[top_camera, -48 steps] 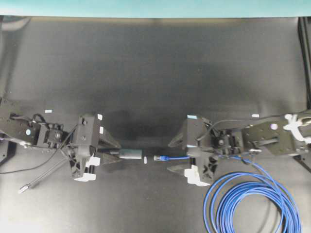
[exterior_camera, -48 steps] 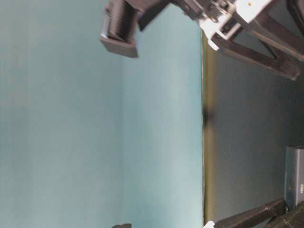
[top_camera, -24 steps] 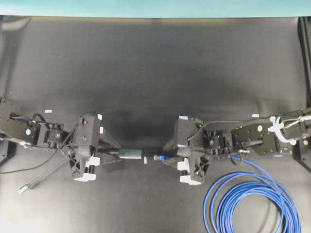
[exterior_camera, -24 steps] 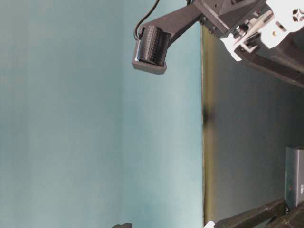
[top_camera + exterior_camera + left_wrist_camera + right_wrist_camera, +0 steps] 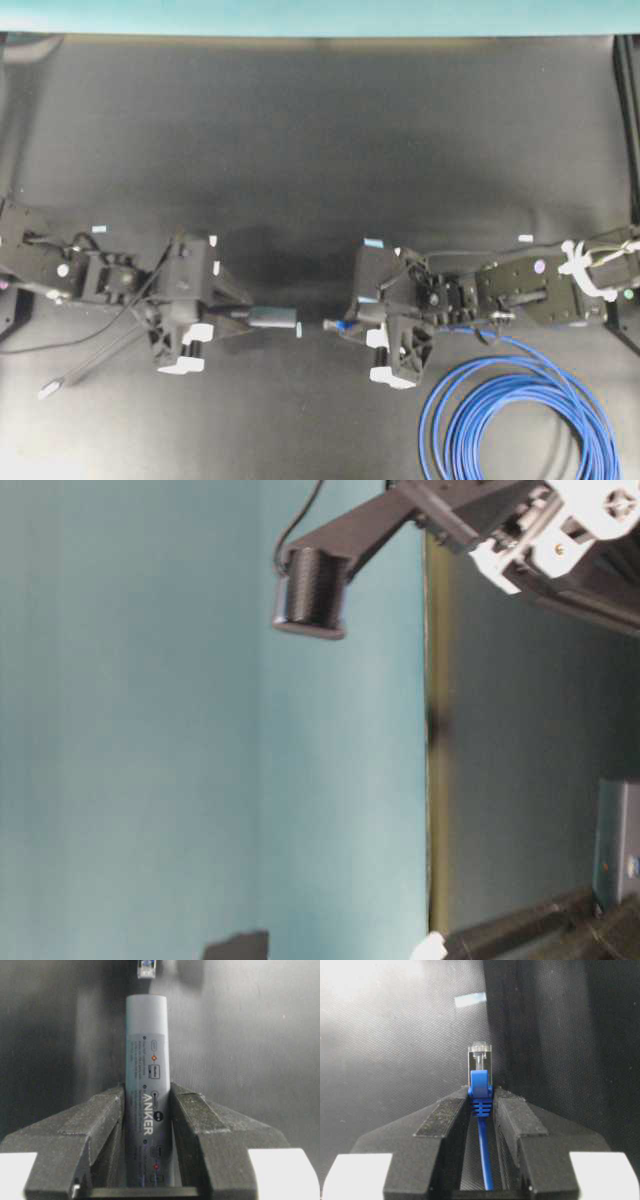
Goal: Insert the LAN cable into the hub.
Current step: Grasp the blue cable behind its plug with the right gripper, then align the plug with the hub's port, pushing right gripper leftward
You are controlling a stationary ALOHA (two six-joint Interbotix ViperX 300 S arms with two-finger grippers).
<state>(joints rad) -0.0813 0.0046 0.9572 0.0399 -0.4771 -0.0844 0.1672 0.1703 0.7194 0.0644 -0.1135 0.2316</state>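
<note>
- Left gripper [image 5: 147, 1110]: clenched on the slim grey bar-shaped hub [image 5: 146, 1080], whose whitish free end points toward the opposite arm; in the overhead view the hub [image 5: 272, 318] lies level just above the black table mat [image 5: 320, 140]
- Right gripper [image 5: 481, 1110]: clamped on the blue strain boot of the long bright-blue LAN cable [image 5: 481, 1091], the clear plug standing proud of the fingertips; the remaining cable lies in a loose coil [image 5: 520, 420] near the right arm
- Plug and hub end sit near each other, not yet touching; in the left wrist view the plug tip [image 5: 146, 968] appears almost in line with the hub's axis
- Step in hand, judged: final alignment; best done by advancing the plug straight along the hub's axis, keeping the hub still and correcting any sideways offset before contact
- Compared with one second earlier: the right gripper has closed round the plug and moved toward the hub, narrowing the gap; the left gripper holds much the same place
</note>
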